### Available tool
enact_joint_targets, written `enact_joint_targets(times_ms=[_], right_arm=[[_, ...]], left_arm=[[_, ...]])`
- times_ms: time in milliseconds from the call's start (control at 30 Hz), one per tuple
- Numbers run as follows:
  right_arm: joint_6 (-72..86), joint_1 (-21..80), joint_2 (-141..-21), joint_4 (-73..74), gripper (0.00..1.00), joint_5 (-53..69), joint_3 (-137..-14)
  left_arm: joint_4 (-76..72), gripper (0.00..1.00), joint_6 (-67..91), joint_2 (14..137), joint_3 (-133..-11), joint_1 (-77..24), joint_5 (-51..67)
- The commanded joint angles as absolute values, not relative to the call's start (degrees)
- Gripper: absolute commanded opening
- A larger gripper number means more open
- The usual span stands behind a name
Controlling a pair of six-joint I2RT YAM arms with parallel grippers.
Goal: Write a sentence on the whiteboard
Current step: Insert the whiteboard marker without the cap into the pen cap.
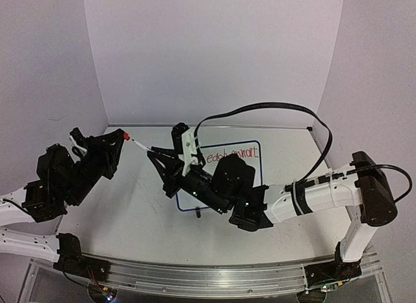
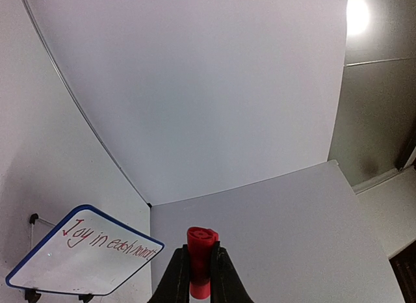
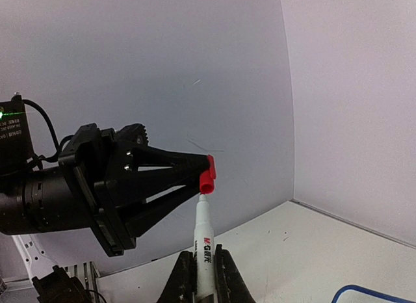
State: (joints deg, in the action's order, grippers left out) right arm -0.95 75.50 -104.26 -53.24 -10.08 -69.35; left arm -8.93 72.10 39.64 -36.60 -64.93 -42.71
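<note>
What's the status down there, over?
Status: left pincer shut on red cap. Over here, right pincer shut on marker, tip at the cap's mouth. The sentence sits on the whiteboard. Nothing seen in the way.

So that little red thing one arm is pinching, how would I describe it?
Start at the white table and follow the arm up to the left hand. Pinched in it is the red cap, a stubby tube close to the tip of the white marker in the right hand. It is the only solid red piece; the red on the whiteboard is thin writing.
</note>
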Motion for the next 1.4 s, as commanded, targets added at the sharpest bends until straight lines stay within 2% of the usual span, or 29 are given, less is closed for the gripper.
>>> enact_joint_targets(times_ms=[0,667,1367], right_arm=[[-1.65,75.76,-106.17,-56.21,0.0,-8.89,-73.39],[-0.5,75.67,-109.31,-52.08,0.0,-13.12,-77.91],[-0.44,75.71,-106.96,-55.11,0.0,-12.89,-72.88]], left_arm=[[-11.49,0.0,73.05,39.73,-37.67,-65.13,-43.01],[-13.96,0.0,72.91,39.04,-36.13,-65.08,-41.59],[-14.67,0.0,72.79,38.63,-35.58,-65.08,-42.2]])
